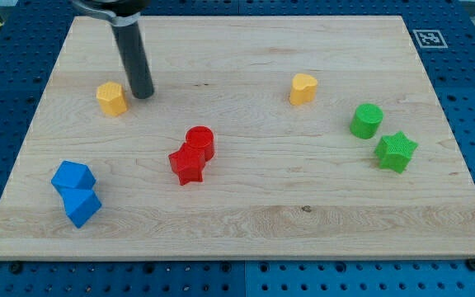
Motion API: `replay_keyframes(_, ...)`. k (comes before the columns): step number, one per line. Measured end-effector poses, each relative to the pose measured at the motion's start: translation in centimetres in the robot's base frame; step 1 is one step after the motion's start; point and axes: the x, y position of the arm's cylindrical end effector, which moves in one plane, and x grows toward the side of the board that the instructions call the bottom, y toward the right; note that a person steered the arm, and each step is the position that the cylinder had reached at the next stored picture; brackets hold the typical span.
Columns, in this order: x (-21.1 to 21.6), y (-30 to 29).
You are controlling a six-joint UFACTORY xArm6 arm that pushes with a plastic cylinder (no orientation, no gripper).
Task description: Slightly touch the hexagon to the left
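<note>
A yellow hexagon block (pixel 112 98) lies on the wooden board (pixel 246 231) at the view's upper left. My tip (pixel 143 93) rests on the board just to the right of it, very close, with a thin gap or bare contact; I cannot tell which. The dark rod rises from the tip toward the view's top edge.
Another yellow block (pixel 303 88) lies at the upper right of centre. A red cylinder (pixel 200 141) touches a red star (pixel 187 165) in the middle. Two blue blocks (pixel 76 192) sit together at the lower left. A green cylinder (pixel 367 120) and green star (pixel 396 151) lie at the right.
</note>
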Motion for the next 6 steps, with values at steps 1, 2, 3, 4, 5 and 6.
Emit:
replay_keyframes(1, 0.1, -1.3)
replay_keyframes(2, -1.7, 0.8)
replay_keyframes(3, -5.2, 7.8)
replay_keyframes(4, -7.1, 16.1)
replay_keyframes(5, -7.7, 21.1)
replay_keyframes(6, -7.7, 21.3)
